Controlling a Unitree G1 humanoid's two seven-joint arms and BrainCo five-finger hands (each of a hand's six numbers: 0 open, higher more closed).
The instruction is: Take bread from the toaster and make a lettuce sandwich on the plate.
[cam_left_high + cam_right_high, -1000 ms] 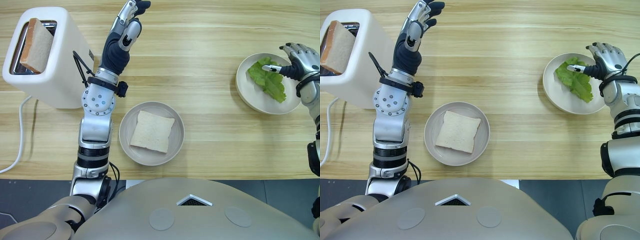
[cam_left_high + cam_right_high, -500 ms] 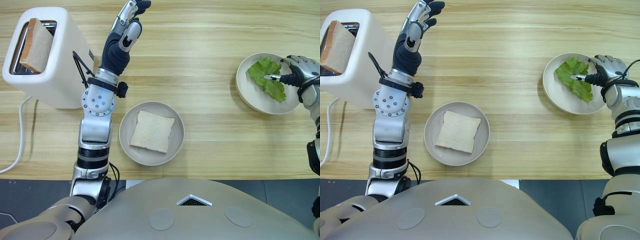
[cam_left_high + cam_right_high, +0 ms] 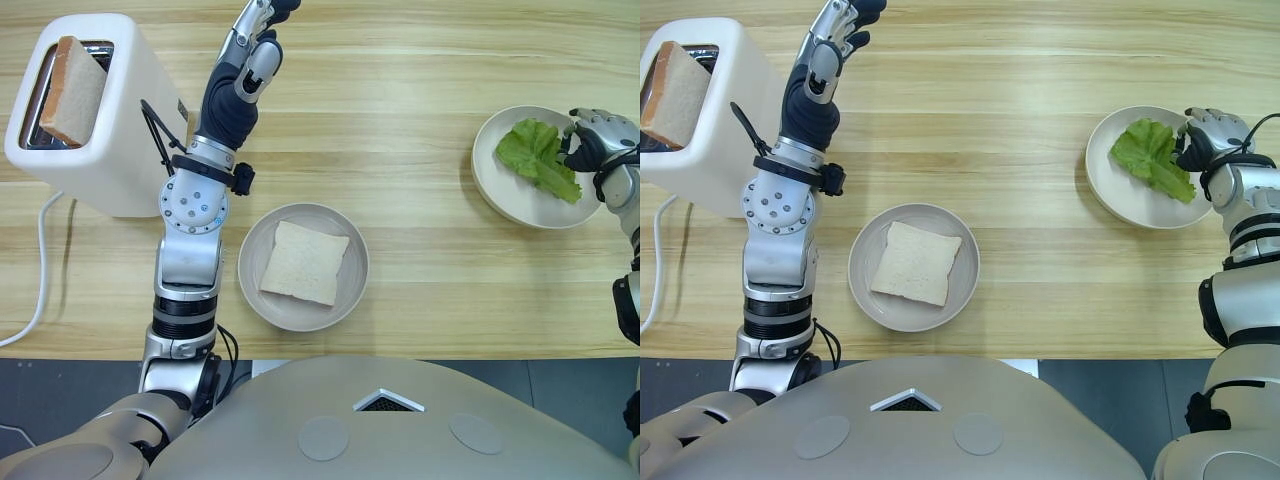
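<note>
While the left robot hand (image 3: 245, 72) hangs spread, right robot hand (image 3: 597, 136) pinches ruffled lettuce (image 3: 528, 152).

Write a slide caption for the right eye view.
Right hand grips lettuce on the side plate; bread lies on the centre plate.

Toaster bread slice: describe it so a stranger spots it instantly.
Find the white boxy toaster at the wooden table's left end. A tan bread slice leans from its top slot; the other slice lies flat on a round beige plate.
</note>
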